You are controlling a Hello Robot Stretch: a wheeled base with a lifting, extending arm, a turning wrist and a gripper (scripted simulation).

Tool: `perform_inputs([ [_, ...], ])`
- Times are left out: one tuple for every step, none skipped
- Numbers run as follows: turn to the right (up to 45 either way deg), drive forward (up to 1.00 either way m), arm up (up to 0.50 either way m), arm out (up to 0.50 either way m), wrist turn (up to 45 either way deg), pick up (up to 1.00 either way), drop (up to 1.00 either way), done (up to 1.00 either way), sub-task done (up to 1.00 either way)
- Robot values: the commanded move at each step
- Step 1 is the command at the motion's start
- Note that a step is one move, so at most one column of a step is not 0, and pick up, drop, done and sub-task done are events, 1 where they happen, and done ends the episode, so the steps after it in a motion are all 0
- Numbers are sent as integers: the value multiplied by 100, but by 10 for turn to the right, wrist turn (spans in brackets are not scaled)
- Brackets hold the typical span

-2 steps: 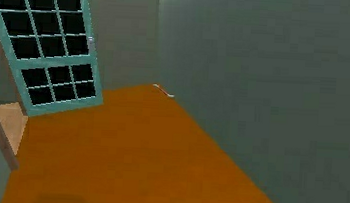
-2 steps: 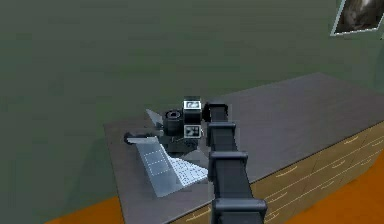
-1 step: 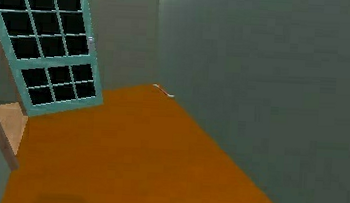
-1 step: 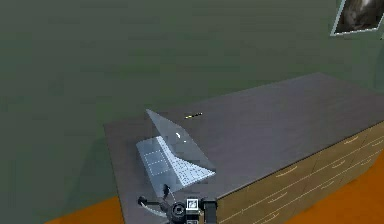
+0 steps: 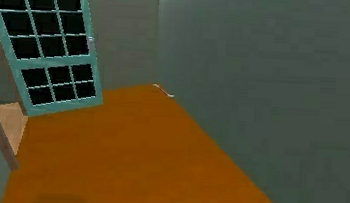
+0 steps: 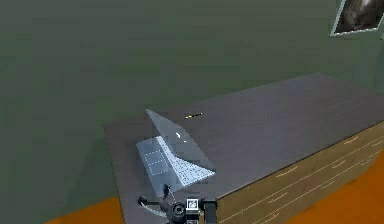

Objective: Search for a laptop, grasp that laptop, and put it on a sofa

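Whether the pincer (image 6: pixel 160 200), low by the open laptop (image 6: pixel 176 151) on the counter (image 6: pixel 290 120), holds anything cannot be told.

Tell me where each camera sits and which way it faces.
Forward view: on the robot, facing ahead and slightly down at the orange floor, a grey-green wall and a teal-framed door.
Arm side view: on the robot's body, facing out sideways at a grey-topped dresser bearing an open laptop; the gripper shows at the bottom edge.
Shared: the orange floor and the grey-green wall.
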Motion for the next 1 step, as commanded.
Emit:
perform_inputs([
  [0,0,10,0,0,0,0,0,0],
])
